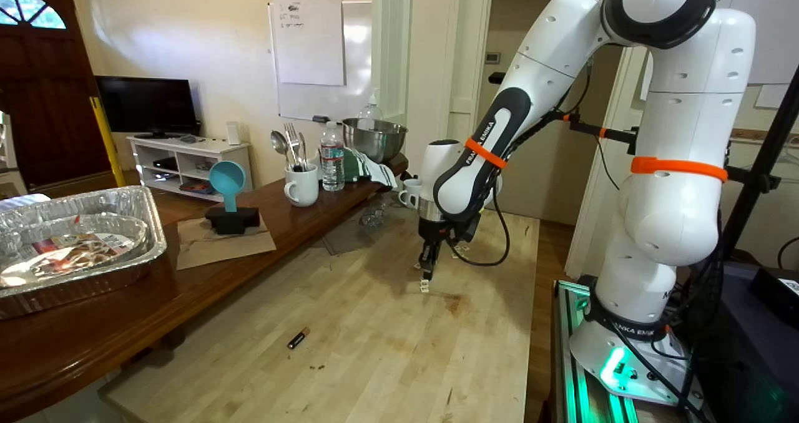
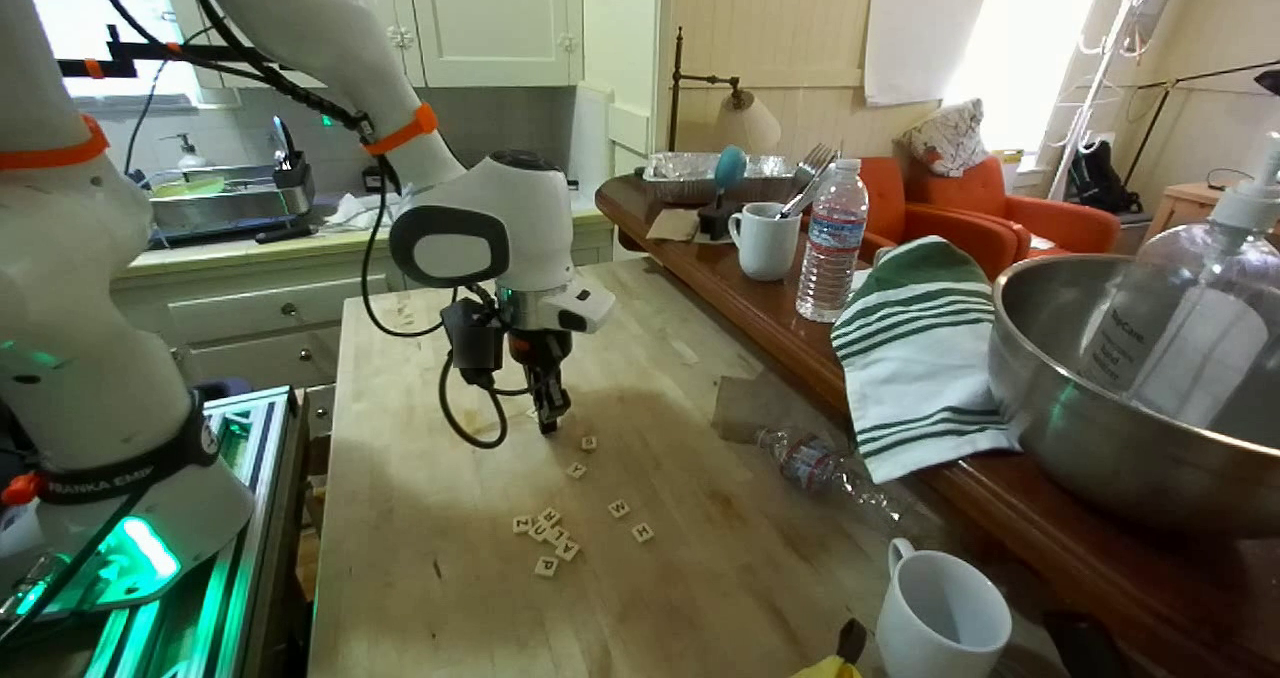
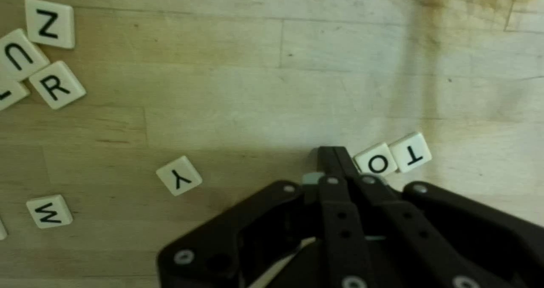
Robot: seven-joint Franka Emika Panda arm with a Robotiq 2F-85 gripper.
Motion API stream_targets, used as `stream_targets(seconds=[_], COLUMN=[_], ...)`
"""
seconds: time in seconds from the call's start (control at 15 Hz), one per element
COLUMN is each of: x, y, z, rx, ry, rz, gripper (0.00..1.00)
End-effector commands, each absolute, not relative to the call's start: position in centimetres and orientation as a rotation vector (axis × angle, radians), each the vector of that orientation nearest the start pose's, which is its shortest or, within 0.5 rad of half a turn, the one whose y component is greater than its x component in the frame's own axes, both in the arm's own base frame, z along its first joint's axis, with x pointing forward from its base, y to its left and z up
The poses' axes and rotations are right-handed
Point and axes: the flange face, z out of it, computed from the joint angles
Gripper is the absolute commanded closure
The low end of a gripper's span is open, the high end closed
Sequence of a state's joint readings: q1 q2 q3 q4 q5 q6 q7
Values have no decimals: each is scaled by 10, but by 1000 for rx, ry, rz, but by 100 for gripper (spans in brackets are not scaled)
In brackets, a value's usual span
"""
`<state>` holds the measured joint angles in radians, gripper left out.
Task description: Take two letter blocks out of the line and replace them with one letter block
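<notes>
The line shows in the wrist view as two pale tiles side by side, an O block (image 3: 377,160) and a T block (image 3: 411,152). Its end also shows below the fingers in an exterior view (image 1: 424,286). My gripper (image 3: 333,152) is shut, fingertips together, with no block seen between them. The tips are low, right beside the O block; I cannot tell whether they touch it. The gripper may hide more tiles. Loose blocks lie to the left: Y (image 3: 179,175), W (image 3: 49,211), R (image 3: 58,85), U (image 3: 21,55) and one reading N or Z (image 3: 50,23).
Several loose tiles (image 2: 555,535) lie on the wooden table (image 2: 450,618). A plastic bottle (image 2: 810,461) lies on its side, with a white mug (image 2: 945,613) nearby. A battery (image 1: 298,338) lies on the table. A raised brown counter (image 1: 262,223) runs along one side.
</notes>
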<state>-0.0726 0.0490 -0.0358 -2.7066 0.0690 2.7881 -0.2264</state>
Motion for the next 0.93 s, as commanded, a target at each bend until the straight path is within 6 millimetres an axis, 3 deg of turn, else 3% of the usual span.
stream_targets(seconds=[0.0, 0.33, 0.87], x=[406, 406, 406], y=[-38, -38, -39], z=[197, 197, 213], rx=[-3116, -3119, -3113], ry=[-37, -24, -23], rz=[-7, -8, -58], gripper=[100, 100, 100])
